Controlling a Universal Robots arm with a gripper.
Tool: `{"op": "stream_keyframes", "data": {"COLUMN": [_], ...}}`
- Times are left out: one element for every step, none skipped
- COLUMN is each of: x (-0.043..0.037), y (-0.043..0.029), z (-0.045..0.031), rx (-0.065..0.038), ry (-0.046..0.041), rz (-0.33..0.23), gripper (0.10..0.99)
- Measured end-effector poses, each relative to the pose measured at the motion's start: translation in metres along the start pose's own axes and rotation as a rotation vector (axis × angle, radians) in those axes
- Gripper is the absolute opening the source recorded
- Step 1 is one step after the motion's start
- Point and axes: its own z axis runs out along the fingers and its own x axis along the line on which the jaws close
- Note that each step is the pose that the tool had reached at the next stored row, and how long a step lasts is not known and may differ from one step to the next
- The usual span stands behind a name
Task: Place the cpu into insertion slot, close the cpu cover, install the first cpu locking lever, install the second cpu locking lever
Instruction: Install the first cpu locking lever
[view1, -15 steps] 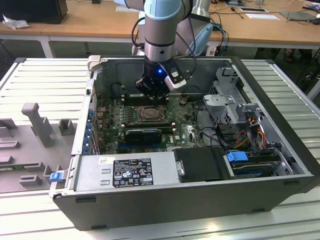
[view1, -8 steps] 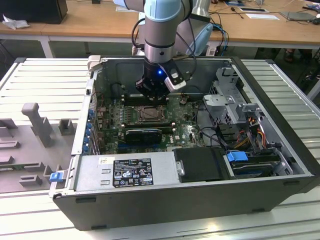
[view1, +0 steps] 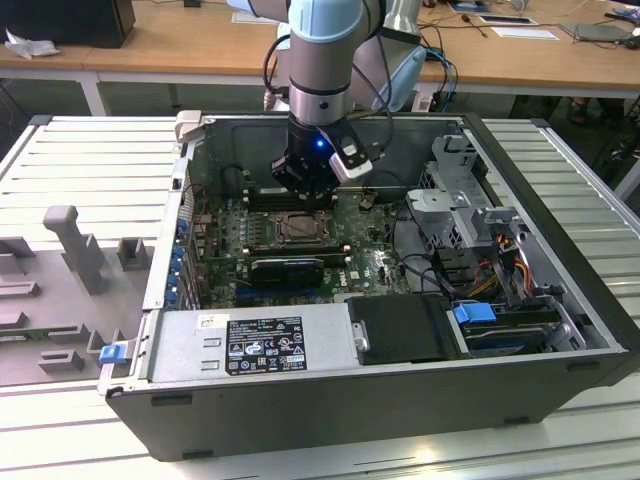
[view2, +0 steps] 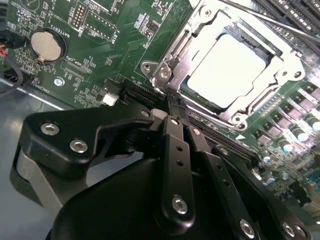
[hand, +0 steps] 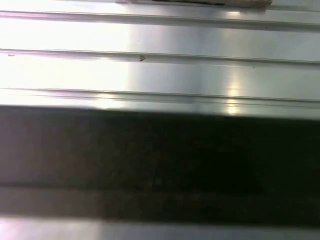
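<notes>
Your gripper (view1: 308, 185) hangs inside the open computer case (view1: 520, 345), low over the green motherboard (view2: 100, 55) and just beside the insertion slot (view1: 298, 229). In the second wrist view its black fingers (view2: 175, 145) are pressed together with nothing between them. The cpu (view2: 227, 67) already lies seated in the slot, pale and square, and the cpu cover (view2: 192, 42) is down around it, framing it through its window. A coin battery (view2: 47, 44) sits well apart on the board.
</notes>
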Motion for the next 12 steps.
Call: {"op": "stream_keyframes", "data": {"x": [-0.0001,-0.0001,-0.0001,-0.0001,-0.0001,0.0000,0.0000,0.0001,0.0000,0.0001,0.0001,0.0001], "y": [0.0002,0.0005,0.0007,0.0008,0.0008,-0.0009,-0.0018,-0.0023,-0.0026,-0.0031,-0.0037,-0.0042], "z": [-0.0038,-0.0073,-0.0105,-0.0116,-0.0116,-0.0118,-0.0119,-0.0119,-0.0119,-0.0120,-0.0120,-0.0121], "rx": [0.000,0.001,0.002,0.002,0.003,0.003,0.003,0.003,0.003,0.003,0.003,0.003], "ry": [0.0000,-0.0001,0.0000,-0.0002,-0.0003,-0.0002,-0.0002,-0.0002,-0.0002,-0.0002,-0.0002,-0.0002], "rz": [0.000,0.000,0.000,0.000,0.000,0.001,0.001,0.001,0.001,0.001,0.001,0.001], "gripper": [0.106,0.106,0.106,0.106,0.106,0.106,0.106,0.106,0.106,0.106,0.106,0.106]}}
